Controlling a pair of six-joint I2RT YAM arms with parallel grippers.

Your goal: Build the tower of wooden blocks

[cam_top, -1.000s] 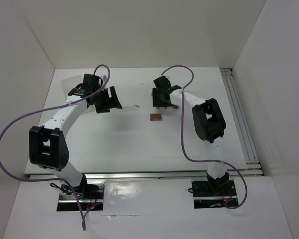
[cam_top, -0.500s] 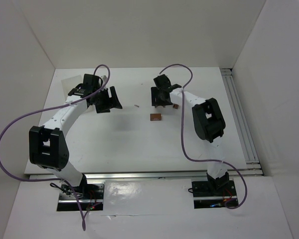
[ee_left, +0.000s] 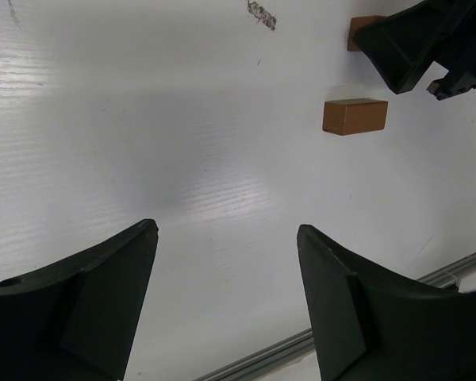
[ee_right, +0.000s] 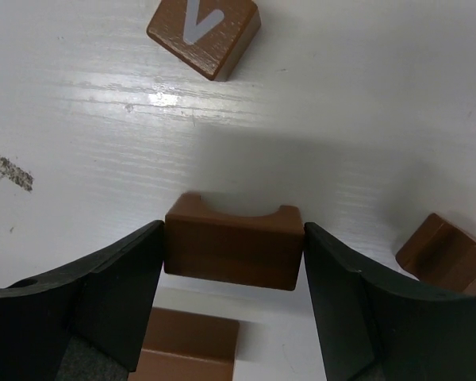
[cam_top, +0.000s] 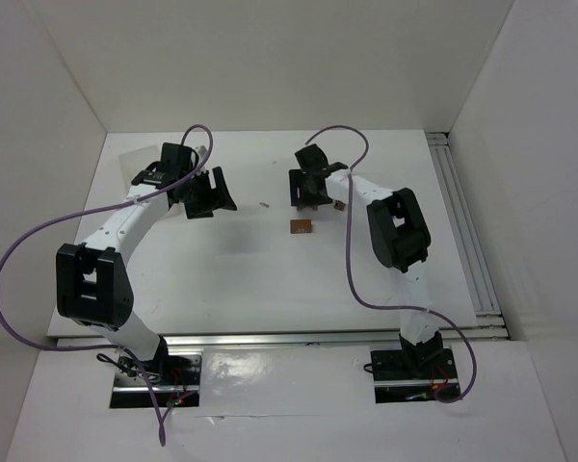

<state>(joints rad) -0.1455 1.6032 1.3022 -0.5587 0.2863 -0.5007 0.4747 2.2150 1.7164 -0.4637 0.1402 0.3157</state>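
Note:
My right gripper [ee_right: 233,232] is open around a reddish-brown wood block [ee_right: 232,252] with an arched notch in its top edge; both fingers are at its ends. Another wood block [ee_right: 187,348] lies right below it, a block printed with a pale V [ee_right: 205,33] lies ahead, and one more [ee_right: 447,255] sits at the right. From above, the right gripper [cam_top: 309,192] hovers behind a block [cam_top: 300,227] on the table, with a small one [cam_top: 338,206] beside it. My left gripper [ee_left: 226,238] is open and empty, well left of a brick [ee_left: 355,117]. No stacked tower shows.
A tiny pale sliver [cam_top: 264,204] lies between the two grippers. Metal rails [cam_top: 462,226] run along the table's right side and a rail [cam_top: 289,339] along its near edge. White walls enclose the table on three sides.
The right gripper has shifted slightly left and toward the back of the table. The left arm has not moved.

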